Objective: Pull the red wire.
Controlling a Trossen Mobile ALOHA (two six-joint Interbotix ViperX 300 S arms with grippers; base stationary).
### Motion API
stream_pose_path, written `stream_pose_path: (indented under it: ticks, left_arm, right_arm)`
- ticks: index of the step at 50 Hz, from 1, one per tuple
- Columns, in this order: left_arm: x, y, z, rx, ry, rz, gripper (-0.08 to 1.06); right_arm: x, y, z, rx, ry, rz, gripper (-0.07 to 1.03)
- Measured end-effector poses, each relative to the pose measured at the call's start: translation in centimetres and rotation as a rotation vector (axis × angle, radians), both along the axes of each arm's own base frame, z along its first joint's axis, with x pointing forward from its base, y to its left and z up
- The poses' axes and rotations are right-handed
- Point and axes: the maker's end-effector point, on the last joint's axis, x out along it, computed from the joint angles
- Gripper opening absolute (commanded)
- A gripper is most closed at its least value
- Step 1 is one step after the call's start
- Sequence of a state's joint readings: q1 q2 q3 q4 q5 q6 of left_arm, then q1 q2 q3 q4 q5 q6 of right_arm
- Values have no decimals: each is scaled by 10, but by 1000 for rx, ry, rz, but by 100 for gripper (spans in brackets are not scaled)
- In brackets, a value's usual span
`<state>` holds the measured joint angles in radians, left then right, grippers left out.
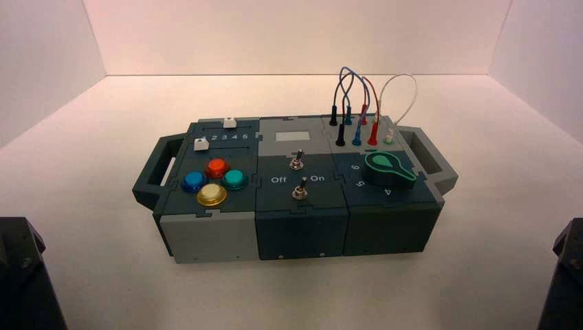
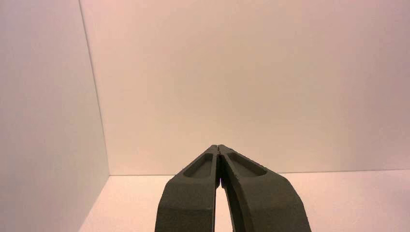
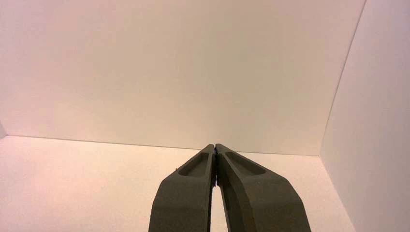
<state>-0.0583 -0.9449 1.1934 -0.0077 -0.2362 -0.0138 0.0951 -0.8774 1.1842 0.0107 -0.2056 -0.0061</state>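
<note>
The dark box (image 1: 300,220) sits on the pale tabletop (image 1: 227,292). At the near edge wait the left gripper (image 2: 217,146) and right gripper (image 3: 215,145), on their own sides, each with its fingers together. The red wire (image 1: 377,96) loops up from the box's far right part, between the blue and white wires.

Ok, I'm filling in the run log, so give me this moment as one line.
left gripper: shut, parked | right gripper: shut, parked | red wire: both plugs seated, box's far right | pull: not begun
</note>
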Motion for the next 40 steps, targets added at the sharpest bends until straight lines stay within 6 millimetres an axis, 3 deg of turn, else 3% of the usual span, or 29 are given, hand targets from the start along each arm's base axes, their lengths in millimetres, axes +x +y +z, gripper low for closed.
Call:
stream_pose_path:
  ticks: [17,25,40]
  left_arm:
    - [-1,0,-1,-1,11,0,-3]
    - [-1,-3,-4,3,44,-13,-3]
    - [0,-39,-22,10,232,-146,-3]
  right_arm:
    - [0,1,0,3,3,2,-2]
    - [-3,9,-11,12,66,32,-2]
    - [-11,42,-32,82,271,137,-2]
